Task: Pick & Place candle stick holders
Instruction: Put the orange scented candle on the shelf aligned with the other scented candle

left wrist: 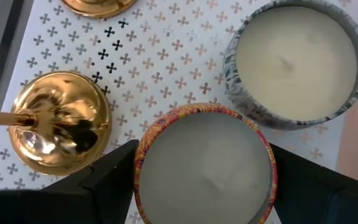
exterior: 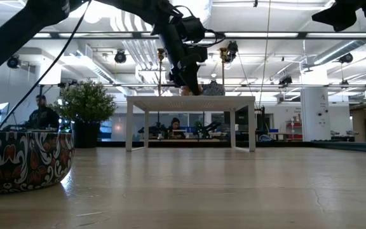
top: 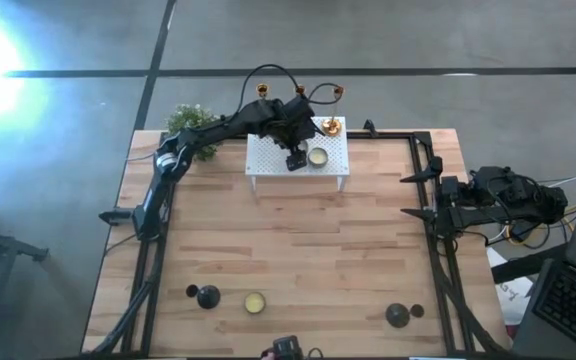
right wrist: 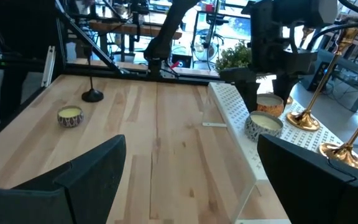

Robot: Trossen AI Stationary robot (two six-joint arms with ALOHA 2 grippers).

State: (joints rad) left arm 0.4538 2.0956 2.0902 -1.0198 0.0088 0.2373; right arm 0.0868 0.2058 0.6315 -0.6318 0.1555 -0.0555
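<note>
A gold candlestick (left wrist: 59, 122) stands upright on the white perforated rack (top: 268, 157), just beside one finger (left wrist: 107, 180) of the left gripper (left wrist: 205, 180) and outside its grasp. Another gold base (left wrist: 95, 6) sits farther along the rack. The left gripper's fingers are spread wide around an orange-patterned candle tin (left wrist: 205, 162), with a grey-patterned tin (left wrist: 296, 62) next to it. Two black dome-based holders (top: 208, 296) (top: 398, 316) stand well apart near the table's front edge. The right gripper (top: 415, 195) waits open at the table's right side.
</note>
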